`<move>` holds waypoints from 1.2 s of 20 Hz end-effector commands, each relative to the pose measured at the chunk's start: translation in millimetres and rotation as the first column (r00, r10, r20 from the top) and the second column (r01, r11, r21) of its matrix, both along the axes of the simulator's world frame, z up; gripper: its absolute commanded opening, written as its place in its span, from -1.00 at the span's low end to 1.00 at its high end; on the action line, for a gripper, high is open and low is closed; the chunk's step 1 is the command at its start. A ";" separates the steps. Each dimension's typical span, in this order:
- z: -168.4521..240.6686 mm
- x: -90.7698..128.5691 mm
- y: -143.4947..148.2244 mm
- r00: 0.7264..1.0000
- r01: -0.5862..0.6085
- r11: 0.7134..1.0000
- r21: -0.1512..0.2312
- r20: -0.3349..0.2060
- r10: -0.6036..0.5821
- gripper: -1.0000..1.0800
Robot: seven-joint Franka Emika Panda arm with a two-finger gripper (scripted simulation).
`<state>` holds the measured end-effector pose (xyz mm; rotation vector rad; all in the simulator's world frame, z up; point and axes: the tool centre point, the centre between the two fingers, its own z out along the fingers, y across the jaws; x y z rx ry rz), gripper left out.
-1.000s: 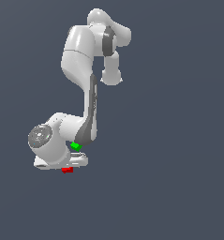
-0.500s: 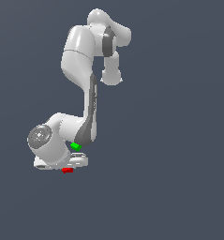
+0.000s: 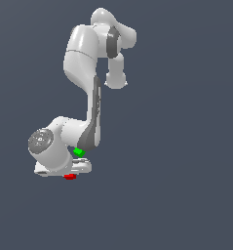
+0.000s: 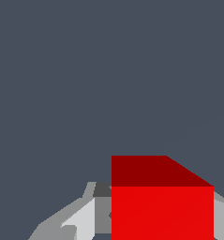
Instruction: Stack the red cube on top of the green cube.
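The 1 arm [image 3: 88, 93] folds down over itself, its wrist and hand low against the plain grey ground. No bench edge or corner shows in either view, so places cannot be tied to them; the ground is a flat, unbroken slate colour all round.

In the exterior view the red cube [image 3: 69, 177] shows as a small red sliver just under the white hand housing, at the lowest point of the arm. The green cube [image 3: 79, 152] lies a little above it in that picture and slightly toward the exterior view's right, tucked close beside the dark-banded forearm link, which hides part of it. The 2 cubes are near each other but apart, not stacked.

In the wrist view the red cube [image 4: 162, 206] fills the space between the fingers: a pale grey finger [image 4: 80, 220] stands against one side of it and another grey piece shows at the opposite side. The gripper [image 4: 155, 220] appears to be pinching the red cube, with the jaws close on both of its flanks, though the actual contact faces are hidden by the cube itself. The green cube is not seen in the wrist view.

Nothing else stands around the cubes other than the robot's own links. No brand, label or writing can be read anywhere on the arm, the cubes or the ground.
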<state>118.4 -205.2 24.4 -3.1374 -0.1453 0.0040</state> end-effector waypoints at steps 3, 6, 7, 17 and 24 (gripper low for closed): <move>18.7 0.2 0.0 1.000 0.000 1.000 -0.001 0.002 0.000 -1.00; 39.7 0.0 0.0 1.000 0.000 1.000 -0.001 0.002 0.000 -1.00; 47.7 -0.1 0.1 1.000 0.000 1.000 -0.001 0.002 0.000 -1.00; 94.4 0.2 0.0 1.000 0.000 1.000 -0.001 0.003 0.000 -1.00; 95.3 0.7 -0.1 1.000 0.000 1.000 -0.001 0.003 0.000 -1.00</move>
